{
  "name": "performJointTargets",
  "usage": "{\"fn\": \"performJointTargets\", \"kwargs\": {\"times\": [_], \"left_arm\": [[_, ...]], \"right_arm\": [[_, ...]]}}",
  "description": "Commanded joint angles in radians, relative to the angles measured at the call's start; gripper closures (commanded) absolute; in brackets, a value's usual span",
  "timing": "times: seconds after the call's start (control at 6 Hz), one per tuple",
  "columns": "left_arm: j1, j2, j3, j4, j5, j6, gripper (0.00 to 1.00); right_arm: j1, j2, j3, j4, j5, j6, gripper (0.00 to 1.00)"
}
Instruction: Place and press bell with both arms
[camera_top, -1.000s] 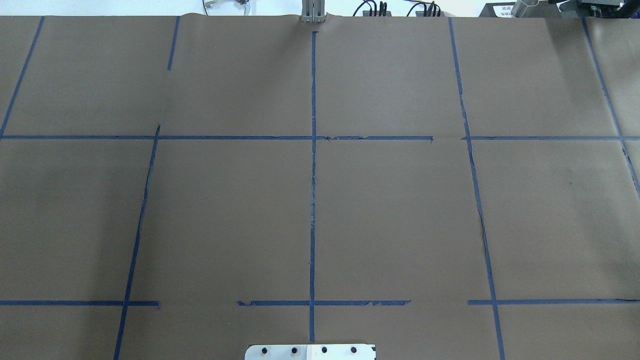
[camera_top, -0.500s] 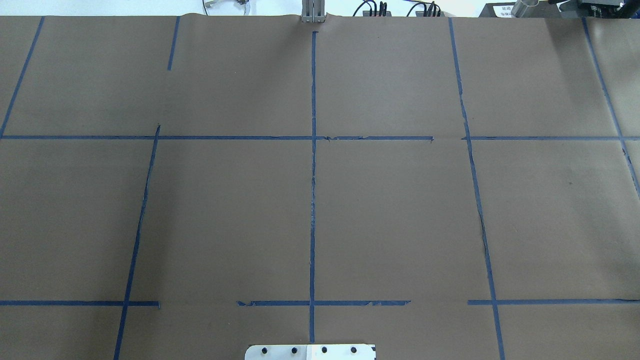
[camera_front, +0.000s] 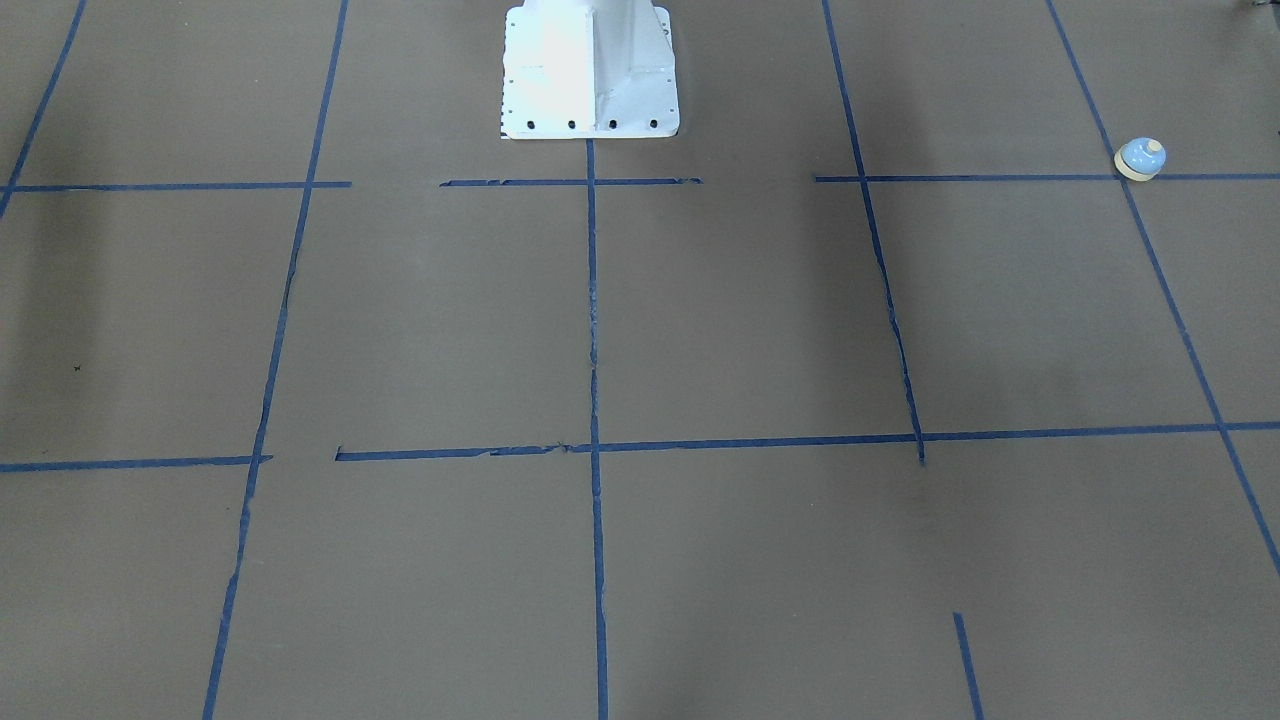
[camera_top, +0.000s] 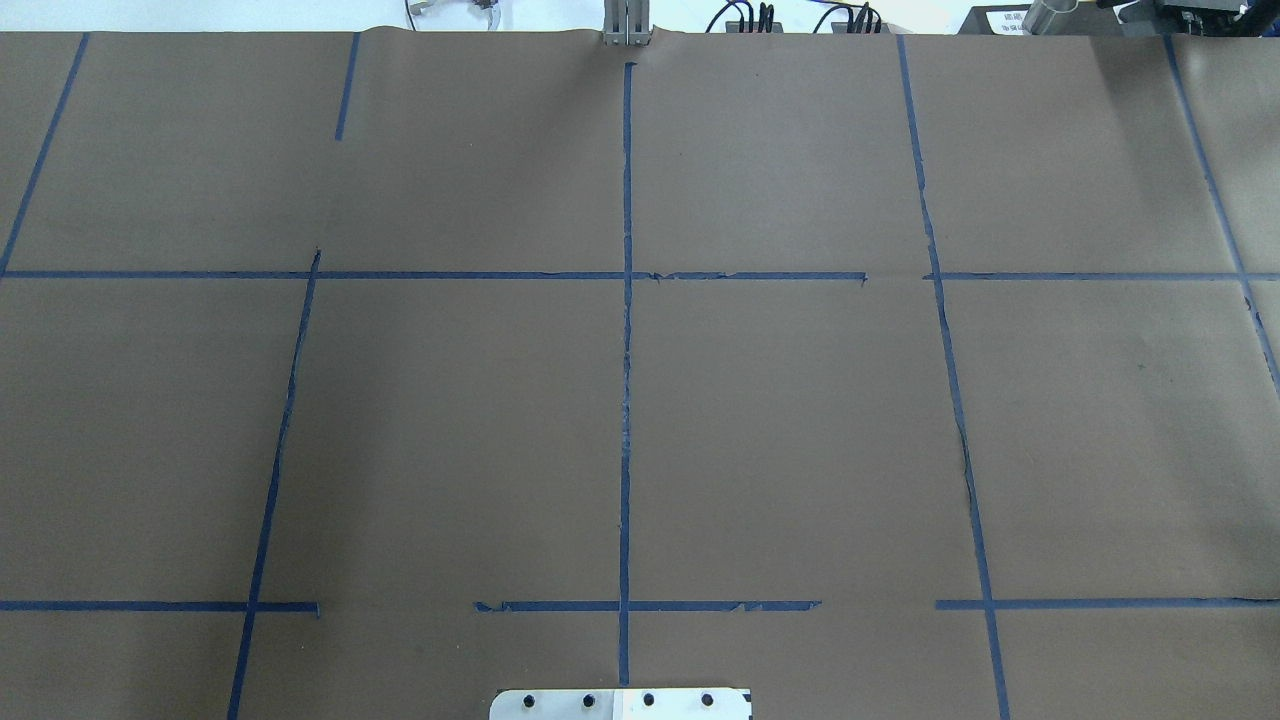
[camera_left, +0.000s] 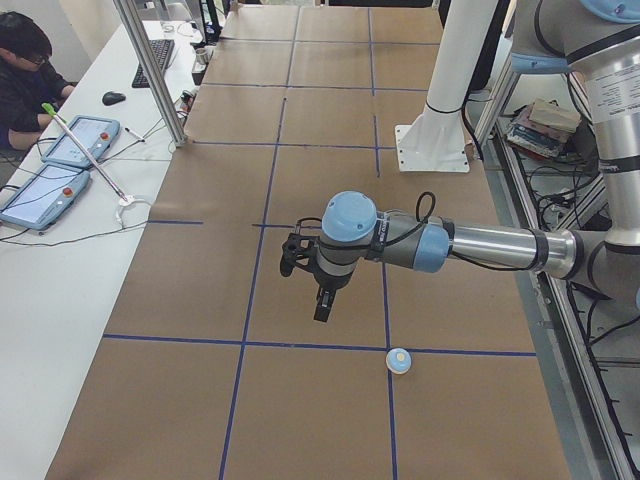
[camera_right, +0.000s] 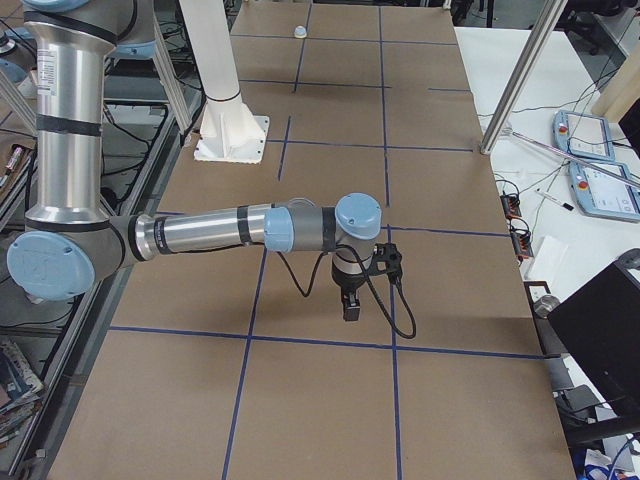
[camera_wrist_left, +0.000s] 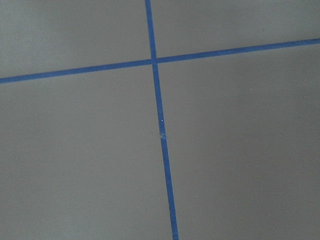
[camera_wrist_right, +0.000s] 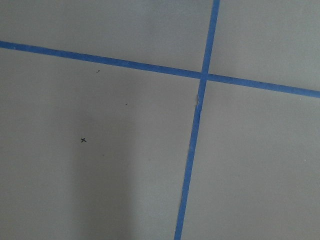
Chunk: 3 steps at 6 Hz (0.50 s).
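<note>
Locate the small round call bell, light-blue dome on cream base (camera_front: 1140, 158), near the brown paper-covered table (camera_front: 750, 320)'s left end, offset toward the robot-side edge from the black two-finger left gripper (camera_left: 322, 303), the nearer one, and well apart from the right gripper (camera_right: 349, 305); you cannot tell either gripper's opening or contents.

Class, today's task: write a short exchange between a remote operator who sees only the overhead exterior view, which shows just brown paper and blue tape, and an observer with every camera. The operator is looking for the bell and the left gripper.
Operator: My view shows no bell. Where is it?
Observer: The small call bell with a light-blue dome and cream base stands where two blue tape lines cross, on the robot's left side of the table.
Operator: Is the left gripper on it?
Observer: No. The left arm's black two-finger gripper hangs above the brown paper, apart from the bell.
</note>
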Motion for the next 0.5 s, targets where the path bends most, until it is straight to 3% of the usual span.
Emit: {"fn": "performJointTargets", "kwargs": {"times": [0.0,0.33], "left_arm": [[0.151,0.092,0.004,-0.154,0.062,-0.189,0.00],[0.265,0.178,0.044,-0.256,0.080,-0.249,0.00]], "right_arm": [[-0.001,-0.002,-0.001,0.029,0.003,0.000,0.00],[-0.001,-0.007,-0.001,0.035,0.003,-0.002,0.00]]}}
